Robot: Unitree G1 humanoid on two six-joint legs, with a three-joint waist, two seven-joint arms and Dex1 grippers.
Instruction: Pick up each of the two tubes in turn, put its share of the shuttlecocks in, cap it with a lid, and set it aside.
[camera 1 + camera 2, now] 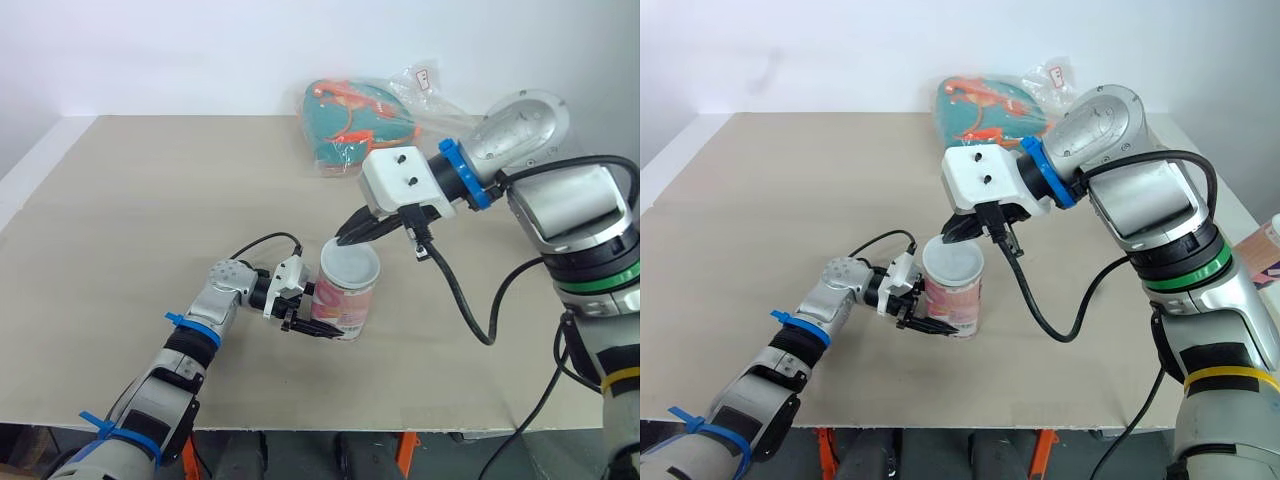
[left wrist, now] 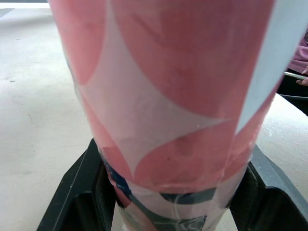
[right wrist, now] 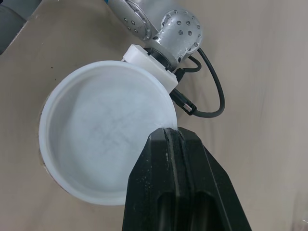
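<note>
1. Beige bench (image 1: 120, 250), seen from above. The tube (image 1: 350, 308) stands upright on its front half, showing a pink-and-white wrap.
2. White lid (image 1: 350, 264) rests on the tube's mouth. Whether it is pressed home all round cannot be told.
3. Left pincer (image 1: 310, 322) is clamped on the tube's lower wall, one black finger on each side (clearest in the left wrist view).
4. Right pincer (image 1: 348, 237) has its fingers together and grips nothing. Its tips meet the lid at the far rim.
5. Teal-and-orange bag (image 1: 350, 125) in clear plastic lies well apart, at the bench's far edge.
6. Likely hazards: a push on one edge alone may cock the lid instead of seating it. Because the grasp is low, the same off-centre load could tilt the tube or make it slip within the left pincer.
</note>
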